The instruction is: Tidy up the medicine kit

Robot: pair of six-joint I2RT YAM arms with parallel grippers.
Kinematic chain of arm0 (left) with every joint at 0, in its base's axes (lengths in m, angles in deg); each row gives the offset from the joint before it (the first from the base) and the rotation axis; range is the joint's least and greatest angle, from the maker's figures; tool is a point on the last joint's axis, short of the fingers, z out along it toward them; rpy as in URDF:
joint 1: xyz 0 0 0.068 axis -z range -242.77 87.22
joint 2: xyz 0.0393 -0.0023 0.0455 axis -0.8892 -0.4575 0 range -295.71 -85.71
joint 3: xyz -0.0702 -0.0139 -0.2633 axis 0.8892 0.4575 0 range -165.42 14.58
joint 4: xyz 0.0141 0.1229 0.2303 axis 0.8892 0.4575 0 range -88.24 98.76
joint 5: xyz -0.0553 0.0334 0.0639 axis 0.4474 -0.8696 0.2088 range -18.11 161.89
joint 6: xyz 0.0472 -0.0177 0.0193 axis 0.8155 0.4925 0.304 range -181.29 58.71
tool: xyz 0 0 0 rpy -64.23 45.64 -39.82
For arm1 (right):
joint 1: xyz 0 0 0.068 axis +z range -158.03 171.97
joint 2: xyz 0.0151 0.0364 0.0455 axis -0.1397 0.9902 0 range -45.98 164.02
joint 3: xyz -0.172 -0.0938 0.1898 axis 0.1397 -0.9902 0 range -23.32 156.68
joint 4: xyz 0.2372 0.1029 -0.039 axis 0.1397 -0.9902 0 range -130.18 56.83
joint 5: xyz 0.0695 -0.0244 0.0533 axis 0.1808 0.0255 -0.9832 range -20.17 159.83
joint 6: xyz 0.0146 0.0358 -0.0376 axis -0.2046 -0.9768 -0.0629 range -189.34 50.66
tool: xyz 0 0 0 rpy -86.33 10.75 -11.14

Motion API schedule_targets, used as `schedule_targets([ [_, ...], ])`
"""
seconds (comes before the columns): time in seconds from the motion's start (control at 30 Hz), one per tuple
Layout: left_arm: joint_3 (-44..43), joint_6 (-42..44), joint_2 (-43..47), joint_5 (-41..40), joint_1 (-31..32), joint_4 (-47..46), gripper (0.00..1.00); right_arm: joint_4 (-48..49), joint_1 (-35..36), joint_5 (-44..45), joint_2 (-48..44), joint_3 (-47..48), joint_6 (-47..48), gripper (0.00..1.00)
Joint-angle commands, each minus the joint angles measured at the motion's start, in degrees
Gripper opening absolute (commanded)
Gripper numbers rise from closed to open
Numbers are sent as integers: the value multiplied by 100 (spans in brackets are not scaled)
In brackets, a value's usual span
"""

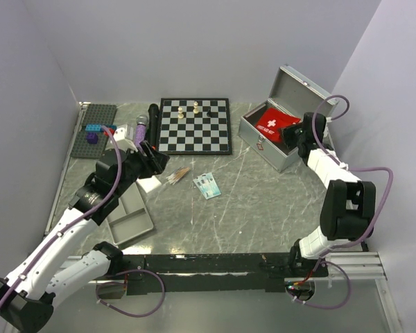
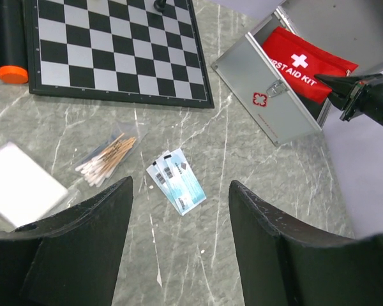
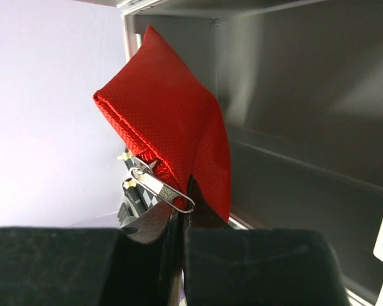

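Observation:
The medicine kit (image 1: 263, 143) is a silver metal case at the back right, with its lid (image 1: 298, 87) standing open. A red first aid pouch (image 1: 274, 123) sits tilted inside it. My right gripper (image 1: 296, 137) reaches into the case and is shut on the pouch's edge. In the right wrist view its jaws (image 3: 182, 191) pinch the red fabric (image 3: 172, 121) beside the zipper pull (image 3: 159, 186), with the kit's inner wall (image 3: 293, 95) behind. My left gripper (image 2: 180, 183) hangs open to the left of blue-white sachets (image 2: 177, 180), holding nothing. Cotton swabs (image 2: 105, 160) and a white pad (image 2: 19, 185) lie to the sachets' left.
A chessboard (image 1: 194, 125) with a few pieces lies at the back centre, with a black tube (image 1: 153, 121) beside it. A grey brick baseplate (image 1: 93, 128) is at the back left. A shallow grey divided tray (image 1: 128, 211) sits under my left arm.

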Motion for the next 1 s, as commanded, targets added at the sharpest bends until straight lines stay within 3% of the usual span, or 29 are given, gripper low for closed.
schedule_targets([
  [0.0,20,-70,-48,22,-8,-241,66,515,-40,-179,128,403,-254,0],
  [0.17,11,-61,-118,-13,-7,-241,66,402,-40,-310,348,579,26,3],
  [0.3,-15,-69,-206,-13,-16,-214,66,296,-40,-328,244,667,395,53],
  [0.4,-77,-69,-285,-22,-7,-153,66,-11,-40,-180,120,807,668,75],
  [0.43,-86,-78,-303,-4,-7,-161,66,-168,-32,-144,94,860,799,77],
  [0.73,-130,-43,-286,57,-16,-56,68,-540,328,427,-731,800,1819,79],
  [0.97,63,-157,-93,40,-7,84,67,-241,1917,646,-1250,352,3137,74],
])
